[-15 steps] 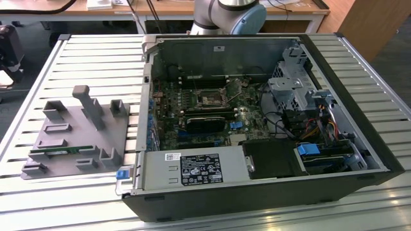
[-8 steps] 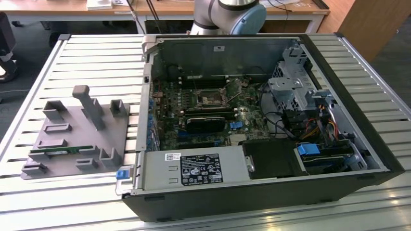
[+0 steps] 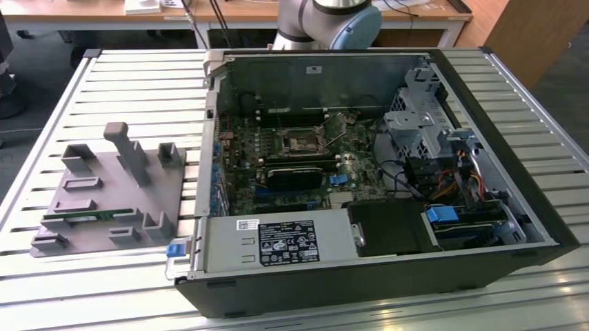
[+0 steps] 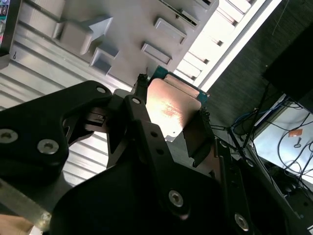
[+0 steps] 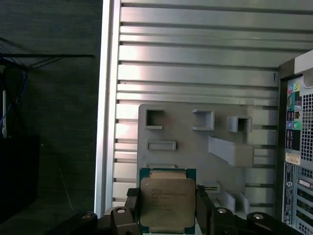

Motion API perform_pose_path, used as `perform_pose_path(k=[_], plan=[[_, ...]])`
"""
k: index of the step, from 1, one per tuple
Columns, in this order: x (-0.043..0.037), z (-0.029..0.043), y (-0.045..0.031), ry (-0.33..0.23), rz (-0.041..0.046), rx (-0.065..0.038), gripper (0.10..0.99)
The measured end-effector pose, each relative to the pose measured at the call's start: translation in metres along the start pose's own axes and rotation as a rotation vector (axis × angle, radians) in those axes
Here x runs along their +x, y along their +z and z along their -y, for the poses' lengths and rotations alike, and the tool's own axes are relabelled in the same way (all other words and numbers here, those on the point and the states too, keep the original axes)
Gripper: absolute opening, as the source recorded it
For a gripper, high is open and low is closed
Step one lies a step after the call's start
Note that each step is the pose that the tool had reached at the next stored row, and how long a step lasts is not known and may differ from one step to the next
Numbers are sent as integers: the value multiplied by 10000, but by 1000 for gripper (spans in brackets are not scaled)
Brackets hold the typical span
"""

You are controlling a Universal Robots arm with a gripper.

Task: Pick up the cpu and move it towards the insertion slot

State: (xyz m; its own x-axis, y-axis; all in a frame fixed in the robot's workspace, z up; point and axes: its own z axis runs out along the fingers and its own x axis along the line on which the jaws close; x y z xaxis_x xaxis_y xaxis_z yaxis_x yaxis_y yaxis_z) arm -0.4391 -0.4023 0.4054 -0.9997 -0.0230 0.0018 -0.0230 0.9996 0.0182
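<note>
cpu (image 5: pixel 167 200): clamped in the hand (image 5: pixel 167 208), silver lid facing the first wrist camera, green board edge showing round it. The bare metal lid also shows in the second wrist view.
hand: held wide on the cpu, fingers (image 5: pixel 204 208) bearing on two opposite edges. Grip looks square, no tilt visible.
under the hand: grey fixture plate (image 5: pixel 181 127) with empty pockets and pegs, on the slatted worktop (image 5: pixel 195 63). The cpu hangs apart from the plate, not touching it.
beside the hand: rear edge of the PC case (image 5: pixel 298 122) with coloured ports.
insertion slot (image 3: pixel 302 141): on the motherboard (image 3: pixel 276 165) inside the open case, metal frame round a dark centre, nothing in it. Judged well apart from the hand, which sits over the plate outside the case.
progress: pick looks done, since the cpu is held and off the plate. The move toward the slot is mostly left to do.
other parts: green memory stick (image 3: pixel 78 216) lies in the plate.
writing: lines of print on the cpu lid and a big white-on-black sticker (image 3: pixel 287 243) on the box at the case's near edge, none readable.
</note>
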Motion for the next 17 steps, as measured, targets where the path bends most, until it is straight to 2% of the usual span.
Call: perform_pose_path(k=[12,17], plan=[[-78,2,-2,0,1,0,541],[-139,4,-2,0,1,-1,541]])
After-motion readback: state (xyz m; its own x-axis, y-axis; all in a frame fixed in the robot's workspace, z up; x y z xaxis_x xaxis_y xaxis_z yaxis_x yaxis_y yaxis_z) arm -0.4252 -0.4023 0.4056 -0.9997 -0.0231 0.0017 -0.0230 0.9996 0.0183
